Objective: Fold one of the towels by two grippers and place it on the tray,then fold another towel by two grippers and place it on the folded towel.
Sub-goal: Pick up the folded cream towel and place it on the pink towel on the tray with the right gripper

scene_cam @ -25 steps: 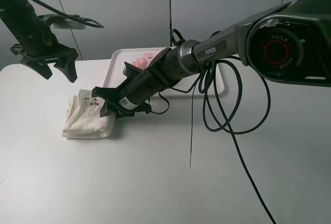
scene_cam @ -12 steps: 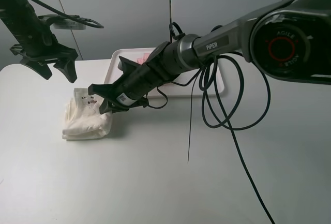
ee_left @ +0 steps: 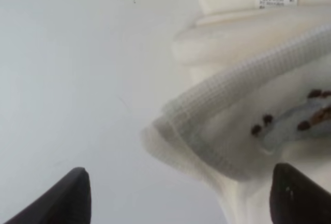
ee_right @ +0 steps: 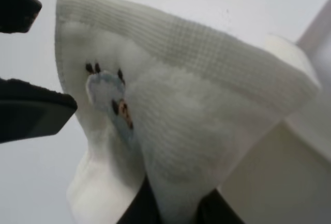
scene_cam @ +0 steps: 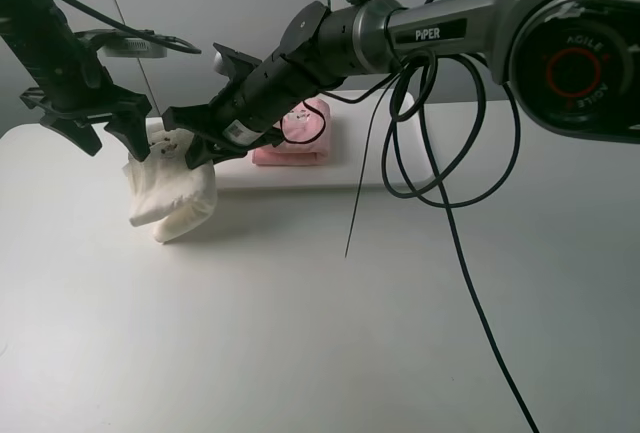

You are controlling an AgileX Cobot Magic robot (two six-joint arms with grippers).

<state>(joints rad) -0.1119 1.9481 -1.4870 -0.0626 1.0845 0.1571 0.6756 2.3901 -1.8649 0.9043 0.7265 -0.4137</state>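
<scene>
Your folded cream towel (scene_cam: 172, 190) dangles bunched and wrinkled, embroidered mark showing; your right gripper (scene_cam: 192, 143) pinches its top edge, the left gripper (scene_cam: 112, 136) splayed wide, empty.

Lab: bare white table (scene_cam: 300, 333), grey wall (scene_cam: 240, 13)

The high cam sits off the arms, looking down across the white table (scene_cam: 300, 333) toward the back wall, wide enough to catch both arms. Both wrist cams are way closer. The left one looks down at the cream towel (ee_left: 248, 105) filling the right of its frame, and the right one has that same towel (ee_right: 186, 115) nearly filling it.
</scene>
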